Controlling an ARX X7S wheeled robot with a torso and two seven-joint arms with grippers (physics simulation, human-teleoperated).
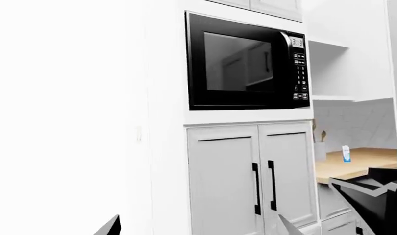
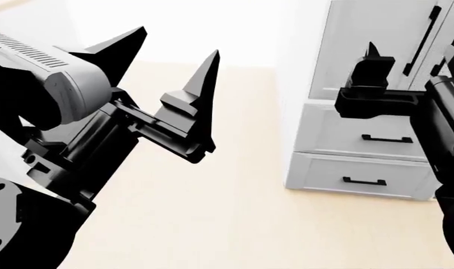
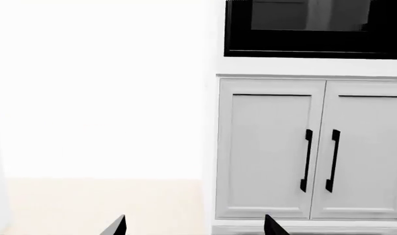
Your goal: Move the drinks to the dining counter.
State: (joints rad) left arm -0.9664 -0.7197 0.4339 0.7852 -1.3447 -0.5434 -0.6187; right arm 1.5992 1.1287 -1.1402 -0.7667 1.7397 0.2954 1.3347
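**Both arms empty, drinks far off at the wood worktop**

Head view, left to right: left gripper (image 2: 178,92) raised over bare pale floor (image 2: 212,213), jaws spread wide, nothing between them. Then white drawers (image 2: 361,162) with black handles. Right gripper (image 2: 373,61) held up in front of the cabinet doors; only one dark fingertip shows, so cannot tell its jaw gap there. Right wrist view shows two tips at the frame edge well apart with nothing between, so likely open and empty.

Left wrist view: white wall, then black microwave (image 1: 247,61) above the two-door cabinet (image 1: 251,176), then a light-wood tabletop (image 1: 355,164) at the far side. On it stands a utensil pot (image 1: 319,149) and, just beside, one small white-and-blue milk carton (image 1: 346,153), upright, long axis vertical. Other two drinks not visible. Dining counter not in any view.

Key relation: carton lies well apart from both jaws, beyond the microwave cabinet toward the robot's right, so the right arm looks nearer. Base probably has to drive over before any reach.
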